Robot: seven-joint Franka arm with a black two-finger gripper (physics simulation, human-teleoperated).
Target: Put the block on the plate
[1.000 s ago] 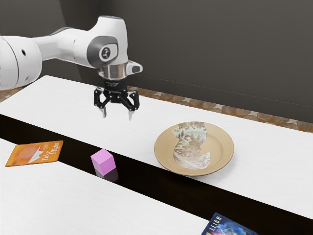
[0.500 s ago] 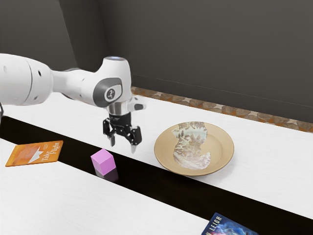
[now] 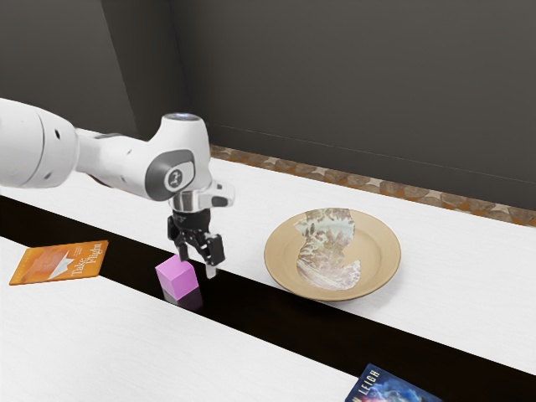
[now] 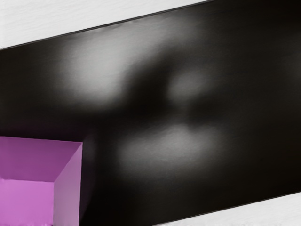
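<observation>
On the black strip (image 3: 276,311) that ran along the white table (image 3: 92,347), the pink block (image 3: 176,280) sat apart from the plate (image 3: 383,260), which lay toward the exterior view's right on the white surface beyond the strip. Just above the block hung the gripper (image 3: 197,263), empty, its jaws apart. One fingertip overlapped the block's upper edge in the exterior view, and whether they touched could not be told; the other was off toward that view's right. The wrist view had the block off to one side of the hand, its top and a side face visible, with blurred pale reflections on the glossy strip beside it. A mottled pale patch marked the plate's tan face. An orange book (image 3: 59,263) lay across the strip's near edge, and a blue book (image 3: 389,389) was partly cut off by the exterior view's lower edge.
</observation>
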